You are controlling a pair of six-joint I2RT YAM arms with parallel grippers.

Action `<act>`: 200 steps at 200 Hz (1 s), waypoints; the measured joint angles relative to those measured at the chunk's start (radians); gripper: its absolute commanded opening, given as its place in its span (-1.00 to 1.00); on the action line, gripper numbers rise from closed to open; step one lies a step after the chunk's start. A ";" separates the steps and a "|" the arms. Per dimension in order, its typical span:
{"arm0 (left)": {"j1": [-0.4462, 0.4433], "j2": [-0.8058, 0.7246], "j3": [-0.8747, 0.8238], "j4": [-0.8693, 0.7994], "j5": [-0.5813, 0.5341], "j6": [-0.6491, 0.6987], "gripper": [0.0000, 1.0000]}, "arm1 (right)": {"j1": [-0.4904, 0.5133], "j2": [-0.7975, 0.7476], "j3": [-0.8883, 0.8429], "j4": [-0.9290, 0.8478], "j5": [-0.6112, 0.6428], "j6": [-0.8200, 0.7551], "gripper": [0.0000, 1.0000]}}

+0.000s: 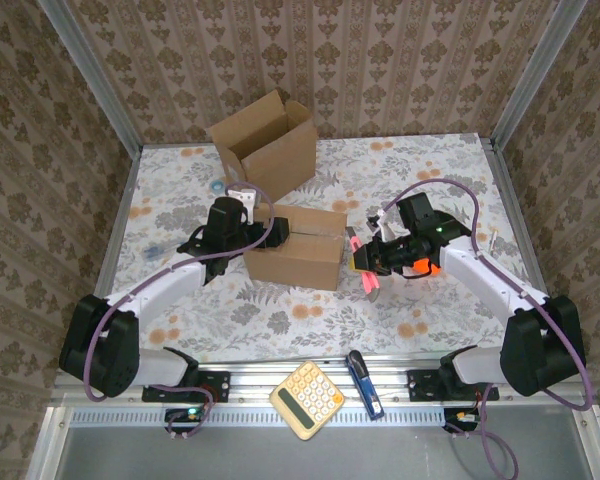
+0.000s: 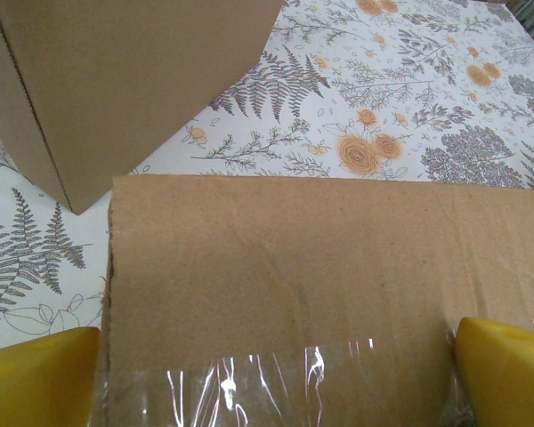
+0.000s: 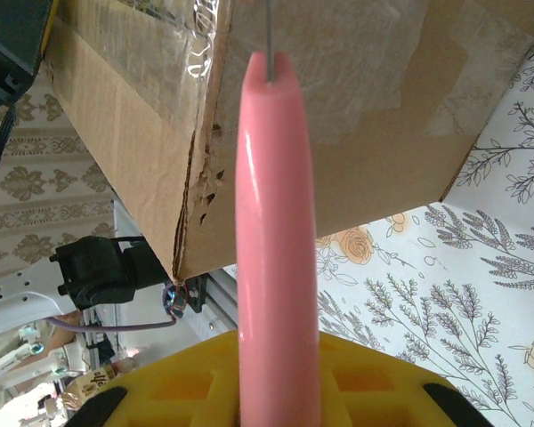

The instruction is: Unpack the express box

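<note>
Calculator point(image 1: 307, 400) and blue tool point(image 1: 365, 384) on the near rail. Sealed box point(image 1: 298, 255) mid-table. Right gripper point(image 1: 380, 256) clamps a pink cutter point(image 3: 276, 222), blade at the box's taped right end. Left gripper point(image 1: 248, 232) on the left end, fingers point(image 2: 36, 374) wide. Open box point(image 1: 270, 148) far.
</note>
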 measured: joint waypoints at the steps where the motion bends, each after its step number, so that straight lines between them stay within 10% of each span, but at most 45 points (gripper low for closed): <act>1: 0.000 0.000 0.000 0.000 0.000 0.000 0.99 | 0.001 0.000 0.000 0.000 0.000 0.000 -1.00; 200: 0.000 0.001 -0.015 0.023 0.001 -0.007 1.00 | 0.055 0.000 -0.016 0.029 0.027 0.022 -1.00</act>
